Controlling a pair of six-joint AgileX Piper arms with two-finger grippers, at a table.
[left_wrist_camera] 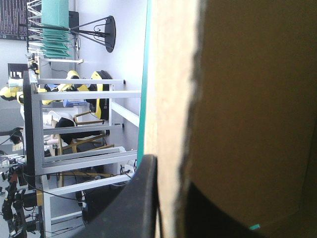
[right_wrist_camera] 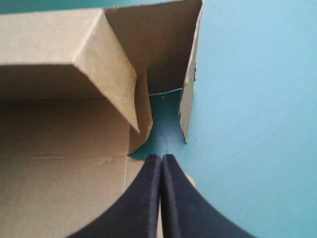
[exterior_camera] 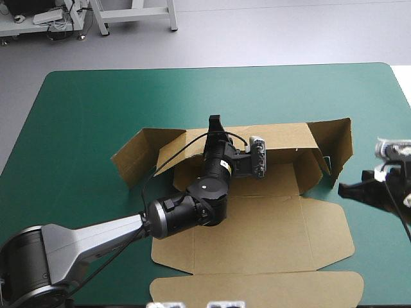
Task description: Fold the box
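Tools checked: left tool (exterior_camera: 214, 123) clamps the raised far wall of the box (exterior_camera: 257, 237), which sits central on the table (exterior_camera: 83, 115), side flaps up, lid flat toward the near edge; right tool (right_wrist_camera: 161, 157) is pressed fully together, empty, just off the box's right corner.

The box (exterior_camera: 276, 237) is laid near the middle of the table (exterior_camera: 90, 115), with its lid spread flat toward the near edge and its far wall raised. The left gripper (exterior_camera: 214, 123) is set over the box's far wall, the board held between its fingers. The right gripper (exterior_camera: 356, 190), fingers together, is kept just beside the box's right end.
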